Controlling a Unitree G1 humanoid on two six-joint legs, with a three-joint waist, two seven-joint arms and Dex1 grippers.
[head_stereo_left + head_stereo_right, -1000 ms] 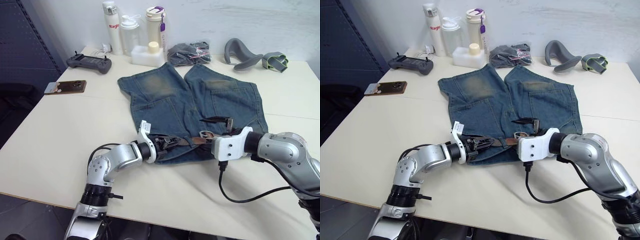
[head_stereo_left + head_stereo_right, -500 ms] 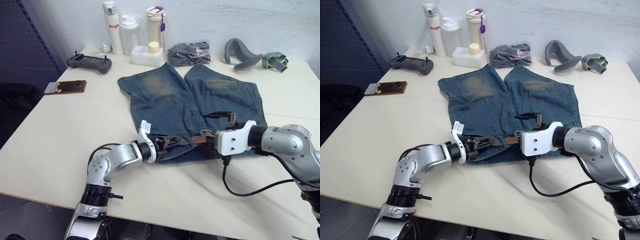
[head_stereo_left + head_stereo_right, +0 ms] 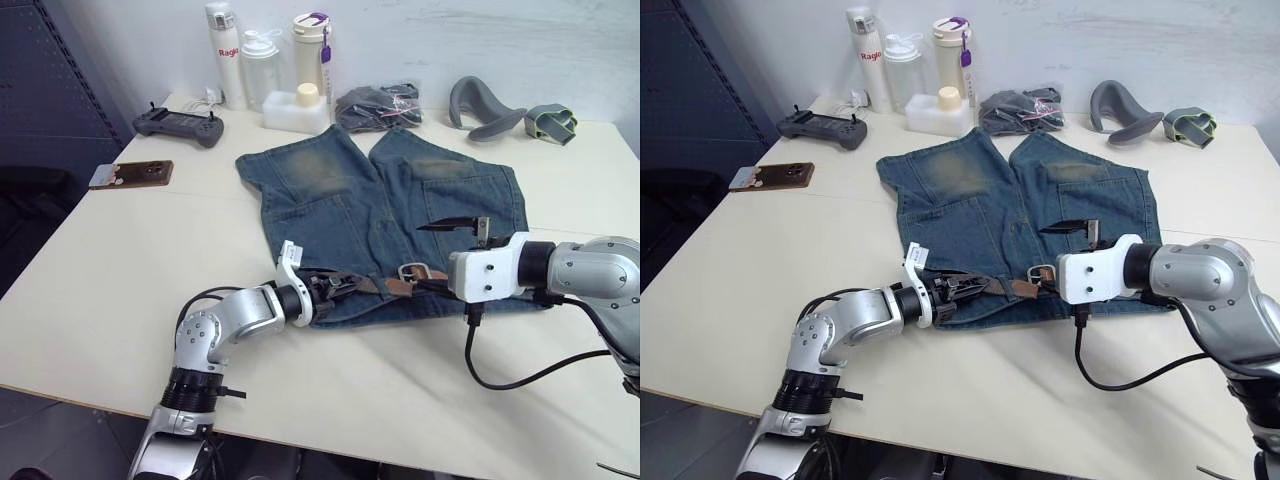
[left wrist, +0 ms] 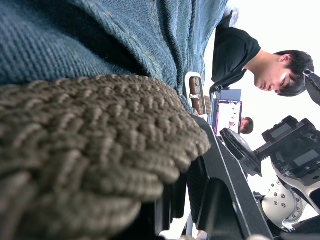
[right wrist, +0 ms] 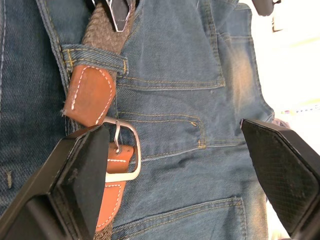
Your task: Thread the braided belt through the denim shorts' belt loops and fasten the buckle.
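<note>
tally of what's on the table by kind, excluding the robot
Bottles: 3
Denim shorts: 1
Braided belt: 1
Game controller: 1
Phone: 1
White box: 1
Bagged dark bundle: 1
Grey curved piece: 1
Grey-green strap piece: 1
Total: 11

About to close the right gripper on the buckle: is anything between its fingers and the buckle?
Nothing visible. The right gripper is open over the denim shorts, and the buckle lies bare beside one finger.

Silver arms; white wrists; black cables
</note>
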